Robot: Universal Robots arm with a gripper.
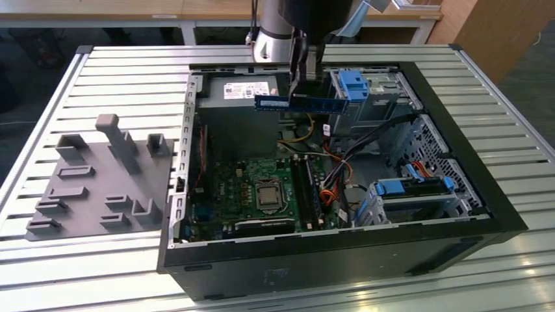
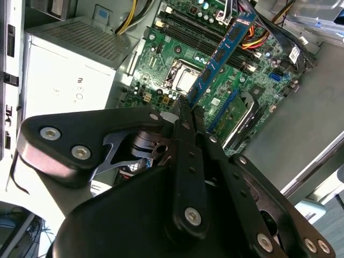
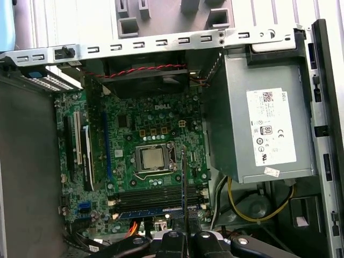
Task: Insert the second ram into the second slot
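**Slatted metal table (image 1: 130, 71), open computer case (image 1: 498, 208), second ram (image 1: 299, 102) aloft**

The gripper (image 1: 305, 95) hangs over the case, fingers (image 1: 302, 77) closed tight on the ram's upper edge. The second ram lies level in the air, well apart from the green motherboard (image 1: 260, 188) below.

Bright even light, soft shadows, faint glare

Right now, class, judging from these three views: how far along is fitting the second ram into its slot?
Done: one blue stick looks already seated in a memory slot. In hand: the claw is shut on the second ram, held in the air above the open case. Left: it is in no slot yet; the dark slots beside the seated stick are unfilled.
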